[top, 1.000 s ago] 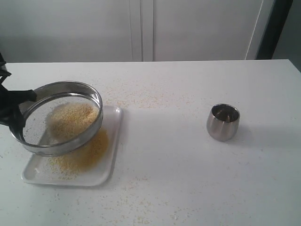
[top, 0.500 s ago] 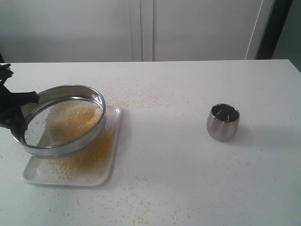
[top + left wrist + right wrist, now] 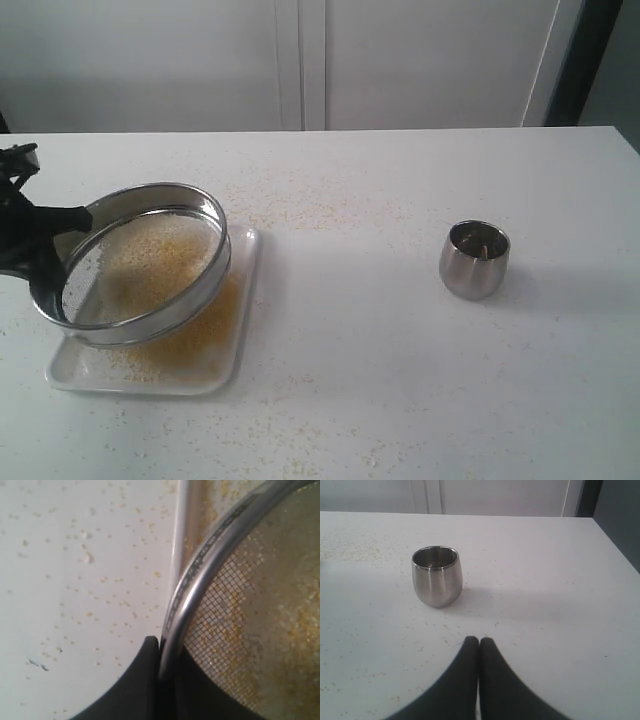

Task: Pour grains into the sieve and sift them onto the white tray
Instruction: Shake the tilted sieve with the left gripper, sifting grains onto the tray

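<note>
Left gripper (image 3: 161,652) was clamped on the near-left rim of the sieve (image 3: 222,240), one finger either side of the steel band. It held the sieve tilted over the white tray (image 3: 70,375), likely so whatever dropped through the mesh landed inside the tray rim. The grains (image 3: 150,255) sat on the mesh, with yellow-tan fines already piled on the tray's right part (image 3: 215,320). Tray lay at near left of the table (image 3: 400,380), and stray specks dotted the table around it. Right gripper (image 3: 479,647) was closed on nothing, fingers pressed together, parked near the steel cup (image 3: 437,577), well apart on the right. The cup stood upright and looked emptied, so pouring seemed done and sifting was underway.
</note>
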Controlling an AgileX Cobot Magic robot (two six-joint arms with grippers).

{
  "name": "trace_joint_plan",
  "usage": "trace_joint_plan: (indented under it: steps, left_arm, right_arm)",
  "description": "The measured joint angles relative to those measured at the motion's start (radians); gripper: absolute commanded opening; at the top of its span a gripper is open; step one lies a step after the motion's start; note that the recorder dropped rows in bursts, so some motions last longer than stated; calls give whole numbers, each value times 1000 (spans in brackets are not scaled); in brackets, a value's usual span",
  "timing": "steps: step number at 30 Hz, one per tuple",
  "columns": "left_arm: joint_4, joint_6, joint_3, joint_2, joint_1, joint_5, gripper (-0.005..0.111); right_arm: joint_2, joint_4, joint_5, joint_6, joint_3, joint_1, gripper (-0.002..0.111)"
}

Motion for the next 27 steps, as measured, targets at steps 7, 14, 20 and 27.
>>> trace_joint_plan:
  steps: [7,14,20,27]
  left_arm:
    - [35,20,6,7,-44,-8,0]
    - [74,-50,6,7,-83,-53,0]
    - [126,-243,6,7,-76,-45,0]
    - [126,-269,6,7,-76,-44,0]
  right_arm:
    - [0,0,0,0,0,0,0]
    - [0,0,0,0,0,0,0]
    - [0,0,0,0,0,0,0]
    - [0,0,0,0,0,0,0]
